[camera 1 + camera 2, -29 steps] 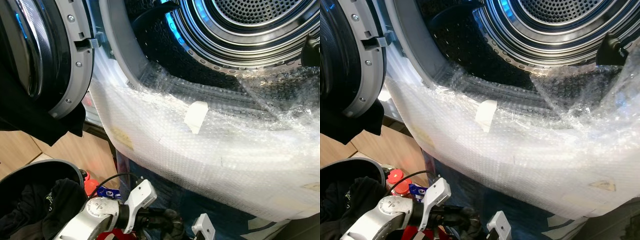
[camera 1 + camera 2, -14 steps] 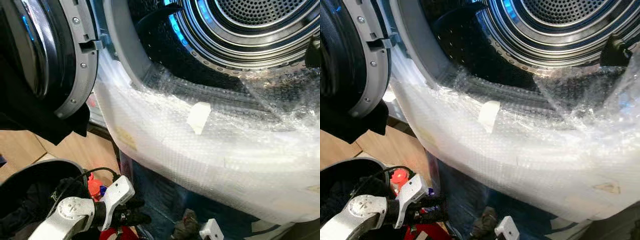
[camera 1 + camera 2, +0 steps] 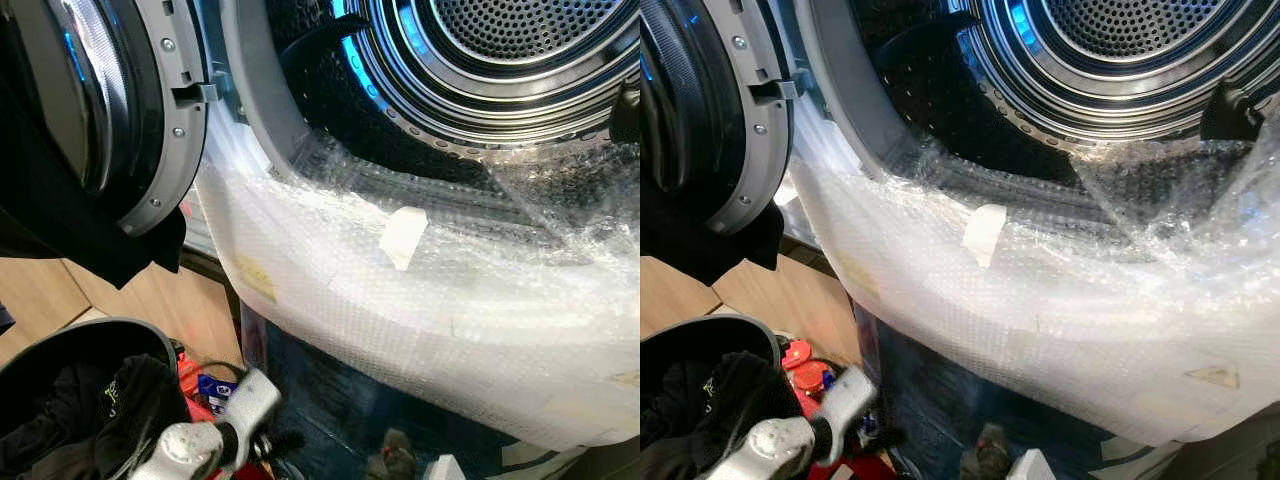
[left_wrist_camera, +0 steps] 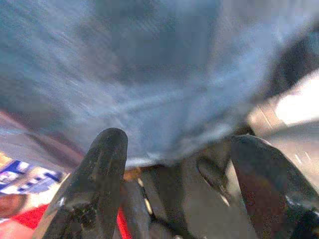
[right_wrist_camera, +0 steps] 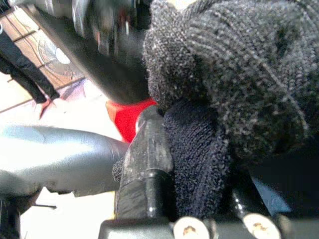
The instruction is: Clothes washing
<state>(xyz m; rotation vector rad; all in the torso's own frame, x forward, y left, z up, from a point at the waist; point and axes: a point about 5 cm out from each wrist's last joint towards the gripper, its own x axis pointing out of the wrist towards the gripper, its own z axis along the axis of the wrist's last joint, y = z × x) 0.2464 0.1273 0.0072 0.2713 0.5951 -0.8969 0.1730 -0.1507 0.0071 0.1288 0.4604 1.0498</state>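
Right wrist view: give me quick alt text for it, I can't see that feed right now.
The right gripper is shut on a dark knitted garment, its black fingers clamped on the bunched fabric. Beside it lie a silver arm segment, something red and a pale floor; a person's dark-trousered legs stand in the far corner.

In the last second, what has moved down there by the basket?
The left arm has dropped lower and drawn back toward the basket, its gripper open. The right gripper holds a dark knitted garment. The washer door stays open, the bubble wrap unchanged.
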